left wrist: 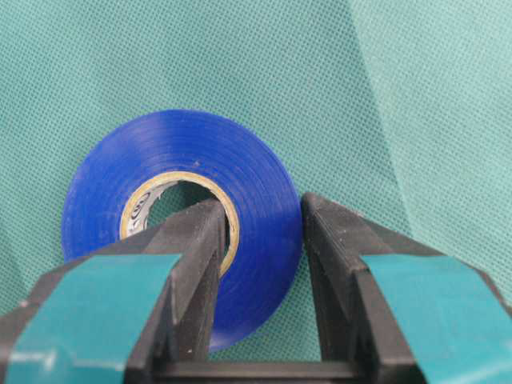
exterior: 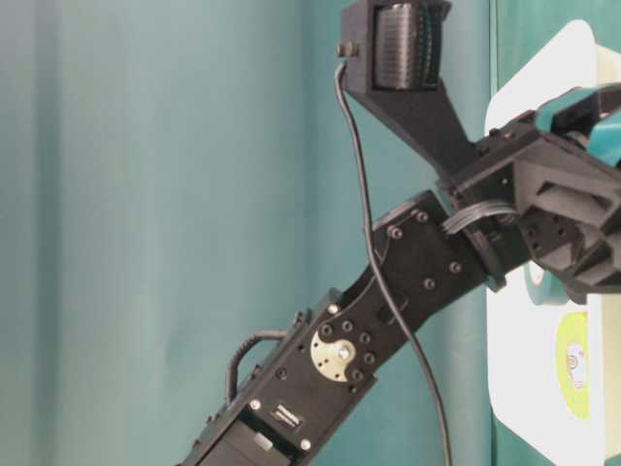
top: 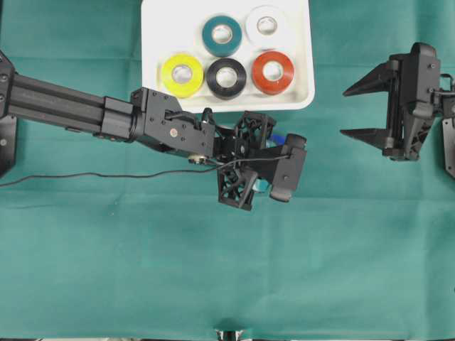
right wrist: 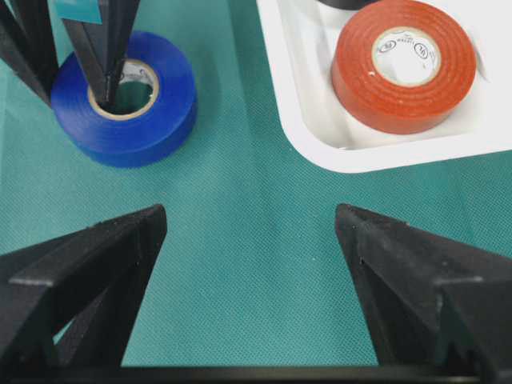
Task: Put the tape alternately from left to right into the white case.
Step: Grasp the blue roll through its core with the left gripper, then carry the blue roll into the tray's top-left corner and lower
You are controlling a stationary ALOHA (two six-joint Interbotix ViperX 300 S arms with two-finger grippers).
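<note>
A green cloth covers the desk (top: 227, 284). At the far edge, in the middle, sits the white case (top: 302, 71), a shallow tray with a raised rim. Five rolls of tape lie flat inside it in two rows: a teal roll (top: 222, 35) and a white roll (top: 266, 26) at the back, and a yellow roll (top: 182, 74), a black roll (top: 227, 77) and an orange-red roll (top: 272, 72) in front.

The sixth, a blue roll (left wrist: 184, 216), lies flat on the cloth just outside the case, near its front rim. From overhead it is almost wholly hidden under the left arm's wrist camera.

The left claw (left wrist: 260, 256) reaches in from the left and has closed on the blue roll's wall — one finger stands inside the pale core, the other presses the outer side. The roll rests on the cloth.

The right claw (right wrist: 252, 232) hangs at the right side, well apart from the case and the blue roll, its two black fingers spread wide with nothing between them — only bare cloth below.
</note>
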